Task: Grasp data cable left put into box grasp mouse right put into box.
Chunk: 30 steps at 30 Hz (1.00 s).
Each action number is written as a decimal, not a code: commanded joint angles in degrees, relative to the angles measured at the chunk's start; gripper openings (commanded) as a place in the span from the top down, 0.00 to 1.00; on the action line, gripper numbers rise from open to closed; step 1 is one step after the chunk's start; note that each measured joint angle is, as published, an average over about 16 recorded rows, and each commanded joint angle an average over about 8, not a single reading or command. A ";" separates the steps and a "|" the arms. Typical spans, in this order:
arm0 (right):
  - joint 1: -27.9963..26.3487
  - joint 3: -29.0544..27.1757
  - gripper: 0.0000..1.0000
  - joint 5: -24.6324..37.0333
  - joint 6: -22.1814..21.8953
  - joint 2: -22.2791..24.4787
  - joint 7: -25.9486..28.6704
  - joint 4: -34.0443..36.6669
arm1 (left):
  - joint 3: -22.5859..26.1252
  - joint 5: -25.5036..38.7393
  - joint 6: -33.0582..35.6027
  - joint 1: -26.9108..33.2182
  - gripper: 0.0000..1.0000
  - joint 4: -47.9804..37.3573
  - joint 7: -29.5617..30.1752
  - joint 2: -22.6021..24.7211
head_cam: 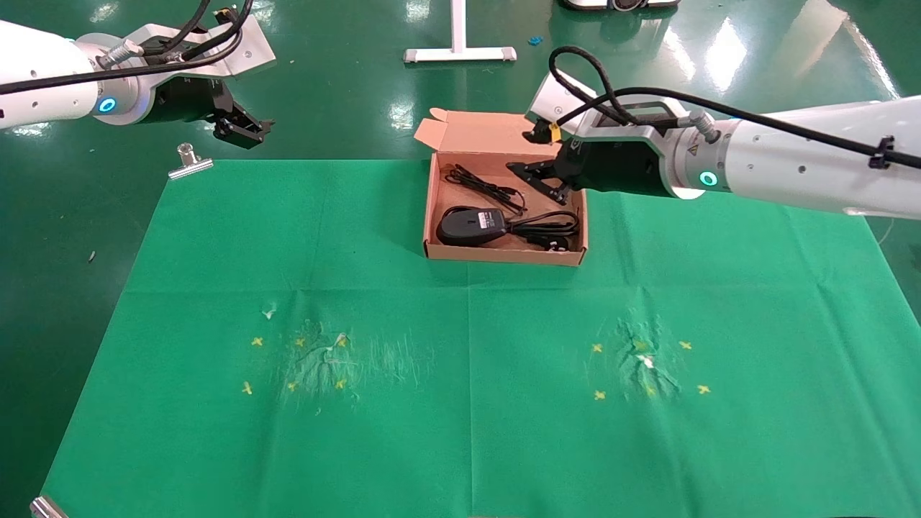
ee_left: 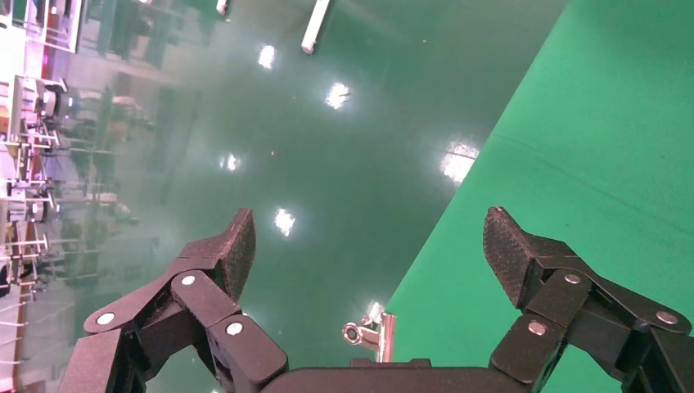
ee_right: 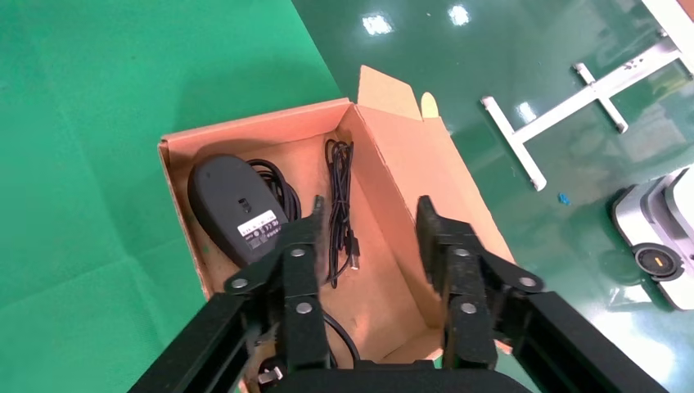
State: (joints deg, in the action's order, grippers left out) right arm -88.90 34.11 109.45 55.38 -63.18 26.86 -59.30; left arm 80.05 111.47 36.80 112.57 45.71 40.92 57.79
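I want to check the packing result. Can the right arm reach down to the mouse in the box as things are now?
Probably yes. The right tool hangs open over the box, whose lid is folded back. The mouse lies label up near the front wall, with nothing covering it; its own cord and a data cable lie beside it.

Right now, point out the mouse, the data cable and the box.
mouse (head_cam: 471, 224): head view, on its upturned underside near the pale label.
data cable (ee_right: 341, 196): right wrist view, on the middle of the looped bundle.
box (head_cam: 504, 255): head view, on its near wall.
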 commanded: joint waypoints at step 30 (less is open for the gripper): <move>10.01 -6.71 0.00 -24.96 11.20 10.41 -5.92 -5.42 | -0.03 -0.13 0.00 -0.02 0.00 -0.13 -0.10 0.05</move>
State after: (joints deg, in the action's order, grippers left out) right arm -78.89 27.39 84.47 66.59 -52.76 20.93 -64.72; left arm 80.02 111.34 36.80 112.55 45.58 40.83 57.84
